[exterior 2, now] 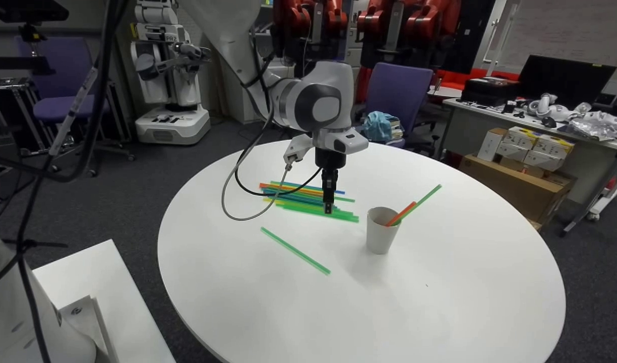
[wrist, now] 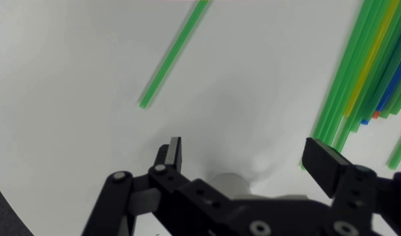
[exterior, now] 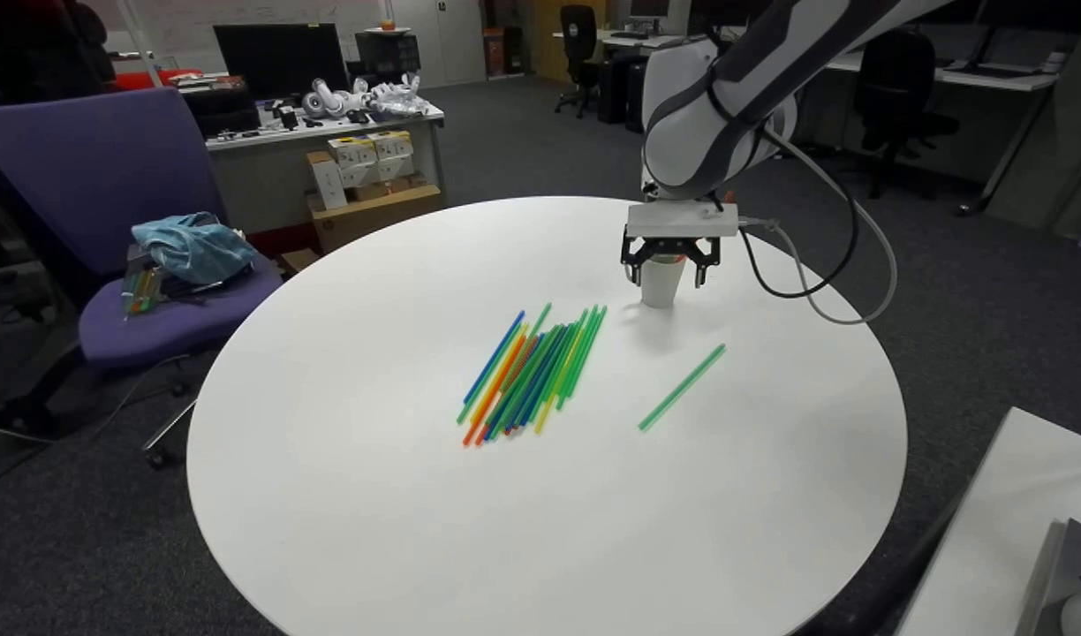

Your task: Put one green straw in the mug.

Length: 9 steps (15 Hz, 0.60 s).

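Green straw (exterior 2: 424, 198) and orange straw (exterior 2: 402, 212) share the white mug (exterior 2: 380, 239) — both tilt the same way past its rim, the green one reaching farther out. Their lower ends are hidden by the mug's wall. The mug stands upright on the round white surface (exterior 2: 454, 307). In an exterior view the jaws and the arm (exterior: 691, 141) hide most of these two straws, and the jaws cut across the upper part of the mug.

The jaws are spread wide, raised above the surface, near the mug; in the wrist view a broad gap shows between them. A loose green straw (exterior: 683, 388) lies flat, apart from the mug and from a pile of straws (exterior: 549, 375) — green, blue, yellow and orange, laid roughly side by side. One end of it shows in the wrist view, left of the pile.

Past the surface, a cardboard box (exterior 2: 505, 184) carries smaller boxes (exterior 2: 522, 138); what they contain cannot be seen. A purple chair (exterior: 108, 168) has a blue cloth (exterior: 193, 250) on its seat.
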Available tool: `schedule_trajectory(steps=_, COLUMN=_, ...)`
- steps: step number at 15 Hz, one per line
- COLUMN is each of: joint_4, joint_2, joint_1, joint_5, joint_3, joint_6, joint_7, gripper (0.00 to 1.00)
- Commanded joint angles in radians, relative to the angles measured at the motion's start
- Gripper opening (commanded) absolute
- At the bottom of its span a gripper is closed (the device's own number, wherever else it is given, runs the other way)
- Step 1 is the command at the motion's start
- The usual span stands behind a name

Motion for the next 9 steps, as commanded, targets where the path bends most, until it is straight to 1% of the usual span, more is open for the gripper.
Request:
schedule_trajectory(steps=1, joint_4=-0.067, joint_2=-0.019, joint_1=0.045, joint_5=-0.028, joint_3=-0.039, joint_6=0.036, joint_7=0.081, gripper=1.00)
schedule_trajectory(steps=5, joint_4=-0.158, joint_2=-0.030, joint_1=0.049, joint_5=0.015, joint_3=-0.011, joint_6=0.089, joint_7=0.066, gripper=1.00)
schedule_trajectory(steps=9, joint_4=-0.255, joint_2=-0.038, joint_1=0.087, joint_5=-0.001, joint_3=-0.027, joint_6=0.222, joint_7=0.126, gripper=1.00)
